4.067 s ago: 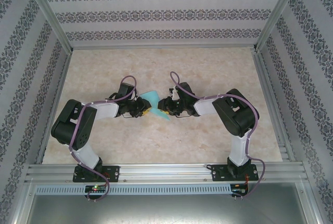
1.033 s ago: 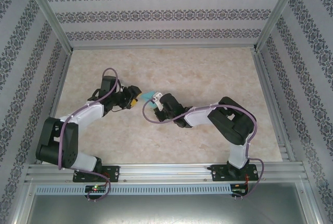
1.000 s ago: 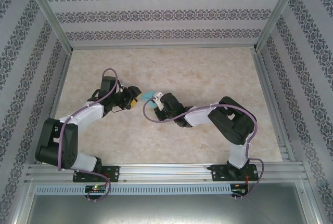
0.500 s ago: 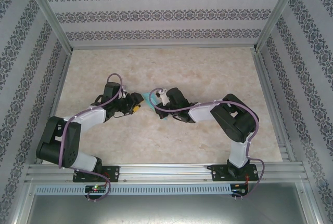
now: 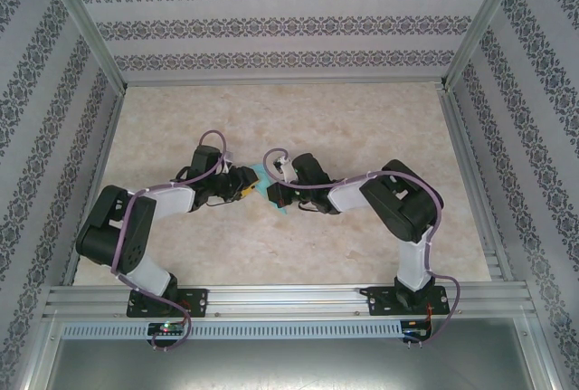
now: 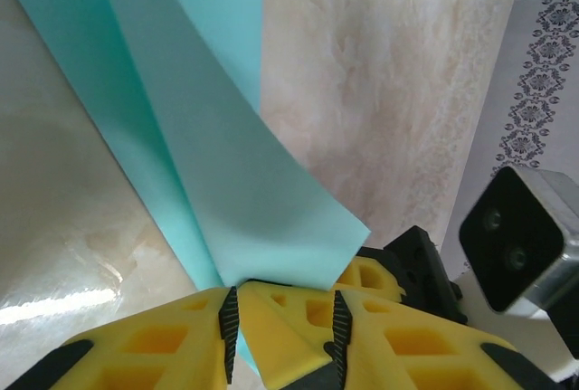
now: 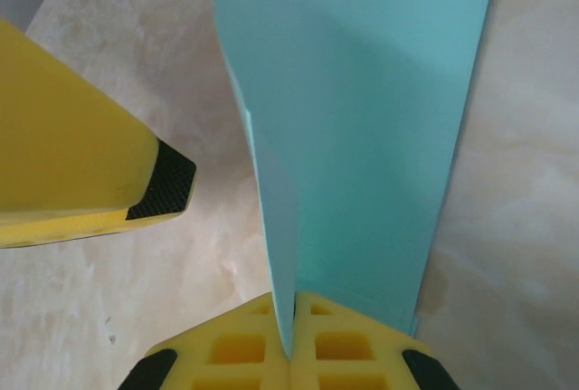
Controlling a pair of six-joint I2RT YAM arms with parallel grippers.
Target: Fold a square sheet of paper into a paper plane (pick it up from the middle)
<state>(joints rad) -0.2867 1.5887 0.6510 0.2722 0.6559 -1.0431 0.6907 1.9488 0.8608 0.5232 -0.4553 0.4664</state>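
- Right end effector (image 7: pixel 291 318) has its yellow fingers pressed together on the near edge of the teal sheet (image 7: pixel 362 137). The sheet stands on edge out of them, doubled along its length into two layers.
- From the right end effector, the sheet's long axis runs straight out ahead of the fingers, and the sheet flares wider at its far end. The marbled tabletop (image 5: pixel 362 128) lies below; whether the far end touches it cannot be told.
- The left end effector (image 6: pixel 282 309) sits just beside the right end effector, facing it across the sheet.
- In the left wrist view, a strip of the sheet shows beyond the gap between the left fingers. The pads look set somewhat apart, with no paper between them.
- Both arms are about equally near the sheet, and the firm hold is the right one's.
- The coming move likely turns on the left fingers meeting both layers squarely at a corner, so the fold line stays straight.
- Paper this thin will probably buckle or slip if the left fingers catch only one layer.
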